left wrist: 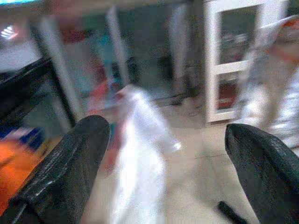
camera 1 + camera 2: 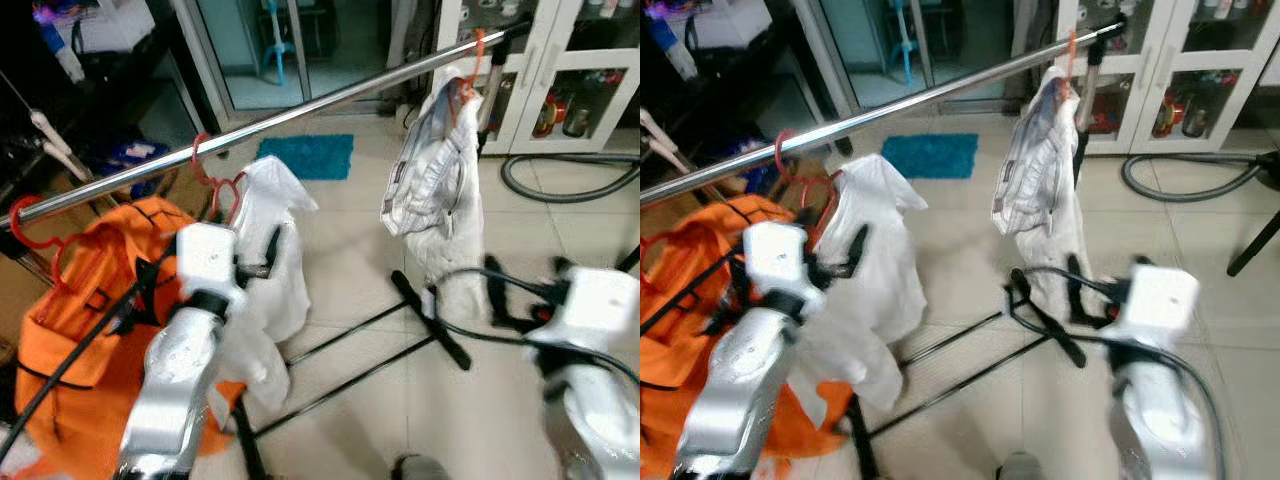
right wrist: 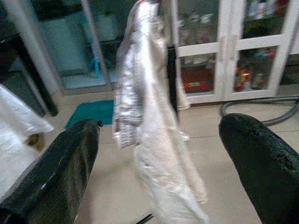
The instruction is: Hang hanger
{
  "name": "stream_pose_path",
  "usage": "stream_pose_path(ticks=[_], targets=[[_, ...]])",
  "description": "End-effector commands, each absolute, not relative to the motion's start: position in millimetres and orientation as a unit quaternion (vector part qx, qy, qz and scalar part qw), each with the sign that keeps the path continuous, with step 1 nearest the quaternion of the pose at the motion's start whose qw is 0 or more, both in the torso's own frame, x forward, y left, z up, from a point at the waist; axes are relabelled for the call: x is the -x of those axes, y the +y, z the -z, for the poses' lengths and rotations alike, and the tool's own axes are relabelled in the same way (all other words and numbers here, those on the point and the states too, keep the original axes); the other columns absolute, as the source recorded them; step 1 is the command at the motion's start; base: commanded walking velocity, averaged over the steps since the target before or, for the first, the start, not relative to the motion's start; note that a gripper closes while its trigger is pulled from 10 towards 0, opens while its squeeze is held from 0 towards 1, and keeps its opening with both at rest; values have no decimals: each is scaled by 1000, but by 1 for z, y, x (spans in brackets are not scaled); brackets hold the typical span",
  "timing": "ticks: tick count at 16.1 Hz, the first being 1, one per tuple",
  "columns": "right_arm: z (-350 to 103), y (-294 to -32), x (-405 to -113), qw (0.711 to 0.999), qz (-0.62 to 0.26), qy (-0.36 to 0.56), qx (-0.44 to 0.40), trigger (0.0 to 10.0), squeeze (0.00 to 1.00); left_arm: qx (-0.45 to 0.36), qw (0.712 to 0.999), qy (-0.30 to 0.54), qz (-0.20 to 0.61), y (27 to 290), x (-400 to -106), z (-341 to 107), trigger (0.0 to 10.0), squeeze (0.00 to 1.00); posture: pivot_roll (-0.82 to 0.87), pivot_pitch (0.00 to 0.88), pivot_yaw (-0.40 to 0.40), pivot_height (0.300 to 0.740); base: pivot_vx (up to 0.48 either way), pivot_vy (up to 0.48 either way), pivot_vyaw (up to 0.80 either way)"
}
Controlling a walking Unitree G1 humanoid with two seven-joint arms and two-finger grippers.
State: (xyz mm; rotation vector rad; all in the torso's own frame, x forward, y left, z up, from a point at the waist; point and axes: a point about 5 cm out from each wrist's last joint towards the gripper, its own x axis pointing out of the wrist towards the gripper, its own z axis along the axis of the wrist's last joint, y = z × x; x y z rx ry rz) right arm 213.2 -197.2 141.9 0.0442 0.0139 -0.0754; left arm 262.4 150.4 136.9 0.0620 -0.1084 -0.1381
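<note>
Apparently both hands wide open, empty: left hand [image 2: 255, 262] frame centre-left by white shirt on red plastic hanger [image 2: 215, 180], hooked over silver metal rail [image 2: 300, 113]; right hand [image 2: 492, 296] lower right.

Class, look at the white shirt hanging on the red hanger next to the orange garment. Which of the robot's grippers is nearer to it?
Left. The left gripper is raised right at the white shirt on the red hanger, fingers open. The right gripper is off to the right, below the striped grey-white garment.
</note>
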Motion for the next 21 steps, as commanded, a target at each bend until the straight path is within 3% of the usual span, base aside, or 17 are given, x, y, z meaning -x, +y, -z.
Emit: stream_pose_path(ticks=[1, 4, 6, 8, 11, 13, 14, 15, 21], targets=[[-136, -194, -219, 999, 14, 14, -45, 10000, 0, -32, 998, -49, 22, 161, -251, -138, 10000, 0, -66, 106, 56, 740, 0, 0, 0], [-130, -193, -229, 999, -1, 17, -43, 10000, 0, -63, 996, -49, 47, 156, -235, -140, 10000, 0, -38, 72, 68, 740, 0, 0, 0], [-130, -194, -234, 998, 20, 5, -61, 10000, 0, -63, 991, -65, 96, 142, -245, -149, 10000, 0, -31, 59, 91, 740, 0, 0, 0], [-128, -189, -231, 997, 23, 3, -69, 10000, 0, -62, 990, -67, 111, 144, -254, -154, 10000, 0, -39, 56, 117, 740, 0, 0, 0], [-124, -175, -235, 998, -16, 7, -54, 10000, 0, -57, 996, -38, 62, 163, -260, -144, 10000, 0, -52, 24, 118, 740, 0, 0, 0], [-124, -175, -237, 998, -34, 9, -53, 10000, 0, -23, 998, -35, 49, 160, -260, -142, 10000, 0, -44, 26, 92, 740, 0, 0, 0], [-123, -177, -240, 998, -37, 12, -53, 10000, 0, -25, 997, -35, 62, 157, -258, -141, 10000, 373, -42, 12, 69, 740, 0, 0, 0], [-123, -178, -244, 998, -37, 12, -50, 10000, 0, -20, 997, -33, 67, 156, -255, -140, 10000, 1000, -41, 11, 70, 740, 0, 0, 0], [-123, -178, -243, 998, -39, 13, -52, 10000, 0, -22, 981, -53, 187, 136, -257, -157, 10000, 1000, -39, 12, 53, 740, 0, 0, 0]])
